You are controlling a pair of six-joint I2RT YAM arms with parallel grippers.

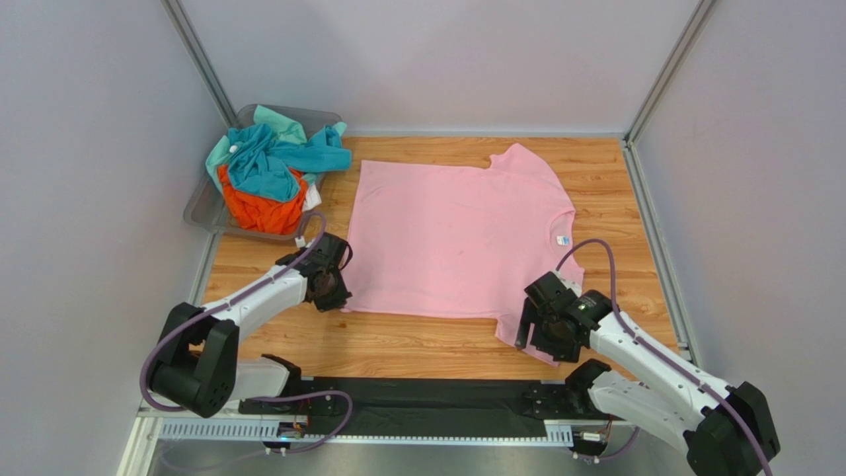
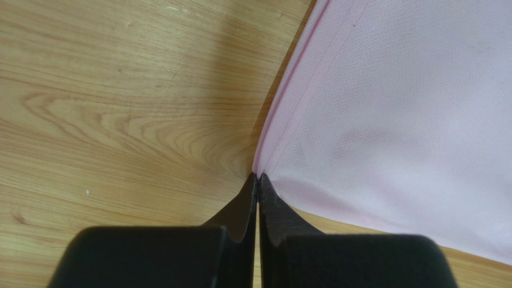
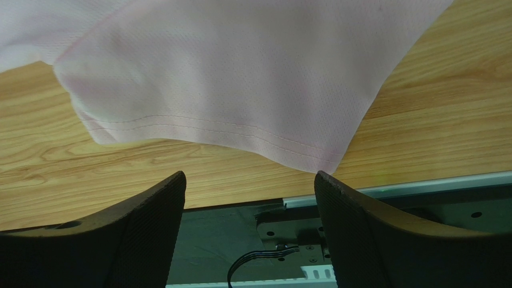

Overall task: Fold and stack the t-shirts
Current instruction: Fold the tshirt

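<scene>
A pink t-shirt (image 1: 457, 233) lies spread flat on the wooden table, collar to the right. My left gripper (image 1: 329, 286) is at its near left hem corner. In the left wrist view the gripper (image 2: 257, 176) is shut, and the pink t-shirt (image 2: 396, 108) is drawn to a point between the tips. My right gripper (image 1: 537, 335) is open at the near right sleeve. In the right wrist view the sleeve (image 3: 240, 84) hangs just beyond the open right gripper (image 3: 249, 181), and nothing is between its fingers.
A grey bin (image 1: 204, 212) at the back left holds a heap of teal shirts (image 1: 266, 159) and an orange one (image 1: 260, 210). Bare wood (image 1: 417, 337) runs along the near edge. The black base rail (image 1: 397, 402) lies just below the right gripper. Grey walls close in both sides.
</scene>
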